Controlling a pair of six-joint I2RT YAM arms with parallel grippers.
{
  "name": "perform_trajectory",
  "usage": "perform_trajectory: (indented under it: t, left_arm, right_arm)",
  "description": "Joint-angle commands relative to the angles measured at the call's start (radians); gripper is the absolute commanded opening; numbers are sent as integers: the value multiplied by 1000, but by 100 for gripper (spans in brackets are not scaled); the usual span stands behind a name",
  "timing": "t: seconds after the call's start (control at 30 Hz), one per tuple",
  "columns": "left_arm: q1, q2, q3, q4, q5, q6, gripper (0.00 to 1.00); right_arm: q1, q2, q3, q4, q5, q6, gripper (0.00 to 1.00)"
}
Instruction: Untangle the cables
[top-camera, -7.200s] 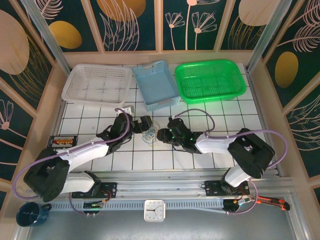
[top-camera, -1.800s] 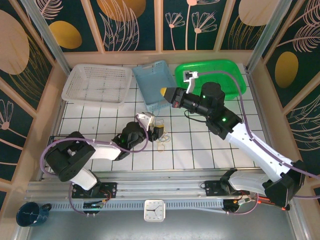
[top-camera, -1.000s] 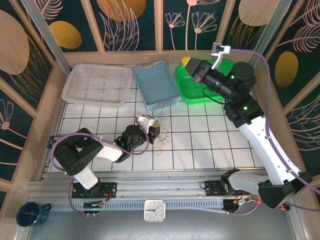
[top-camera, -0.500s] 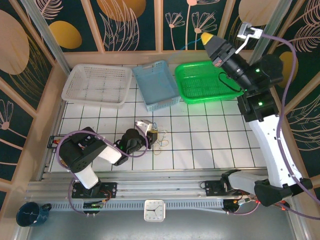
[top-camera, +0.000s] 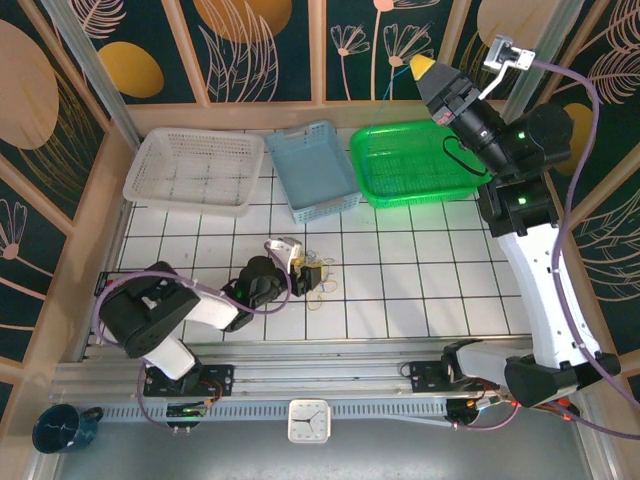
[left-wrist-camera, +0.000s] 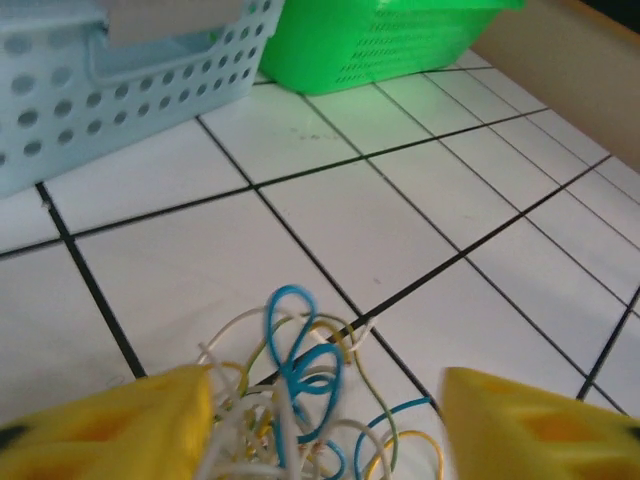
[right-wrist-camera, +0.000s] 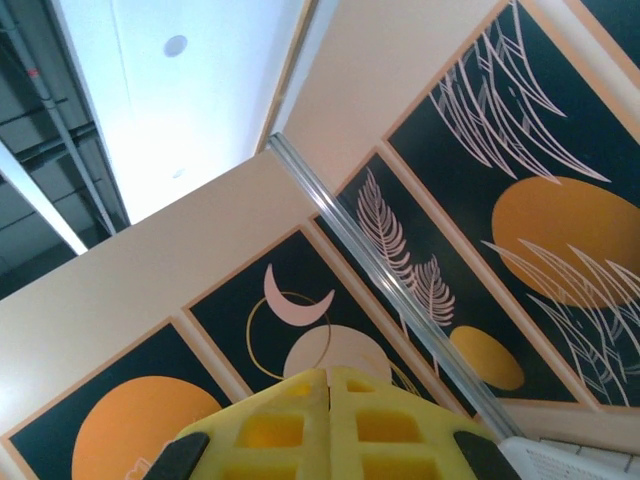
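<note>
The cables (top-camera: 324, 283) are a small tangle of blue, yellowish and white loops lying on the white tiled table (top-camera: 420, 280), left of centre. My left gripper (top-camera: 308, 275) sits low on the table right beside them. In the left wrist view the cables (left-wrist-camera: 291, 372) lie between its yellow fingers (left-wrist-camera: 120, 420), and the left gripper (left-wrist-camera: 328, 390) stands open around them, with the left finger touching the white strands. My right gripper (top-camera: 422, 68) is raised high at the back right, pointing at the wall. In the right wrist view the right gripper (right-wrist-camera: 330, 385) is shut, its pads pressed together.
Three baskets stand along the back: a white one (top-camera: 190, 170), a light blue one (top-camera: 315, 172) and a green one (top-camera: 420, 160). The blue basket (left-wrist-camera: 120, 80) and the green basket (left-wrist-camera: 380, 40) are just ahead of the left gripper. Wooden walls enclose the table.
The left gripper's fingers have spread apart over the tangle. The right arm has swung up and back to the right, from low beside the left gripper to high against the back wall.
</note>
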Motion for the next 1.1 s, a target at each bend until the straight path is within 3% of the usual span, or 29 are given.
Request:
perform_trajectory:
  t: [0.0,0.07,0.1,0.47,0.83,1.07]
  left_arm:
    - [-3,-90,0,-52,0,-29,81]
    - [-3,-143,-2,-87,-7,-39,97]
    - [-4,-171,-2,-107,-13,-44,99]
    - [-2,-369,17,-328,-228,-144,99]
    - [-2,-376,61,-369,-207,-173,99]
    - [-2,-379,61,-355,-195,-186,99]
  right_arm:
    - [-14,-4,-17,24,4,-17,0]
    - [-17,4,-25,25,10,-21,0]
    - [-20,10,-27,25,13,-24,0]
    - [-41,142,-1,35,146,-121,0]
    - [-62,351,-4,59,412,-306,0]
    - [-84,503,-86,62,478,-331,0]
